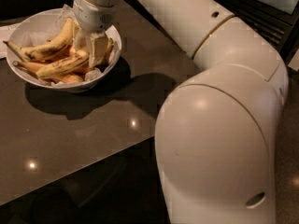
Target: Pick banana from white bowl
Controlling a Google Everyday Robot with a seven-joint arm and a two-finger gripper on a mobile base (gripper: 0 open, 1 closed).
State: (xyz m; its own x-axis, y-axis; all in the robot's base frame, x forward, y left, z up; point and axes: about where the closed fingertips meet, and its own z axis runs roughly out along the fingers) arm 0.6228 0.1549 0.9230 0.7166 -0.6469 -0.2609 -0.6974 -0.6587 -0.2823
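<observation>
The white bowl (pixel 18 34) stands on the table at the top left, lined with crinkled white paper and holding several bananas. The banana (pixel 49 46), long, pale yellow and brown-freckled, lies curved across the upper part of the bowl, and its right end runs behind my wrist. A second yellow banana with dark blotches (pixel 60 66) lies just below it, and deeper orange ones (pixel 70 78) lie underneath. My gripper (pixel 91 55) points down into the right side of the bowl, low among the bananas' right ends.
The bowl sits on a dark brown table (pixel 93 125) whose front edge runs diagonally across the lower left. My big white arm (pixel 219 125) fills the right half of the view. A white sheet (pixel 3 31) lies at the far left.
</observation>
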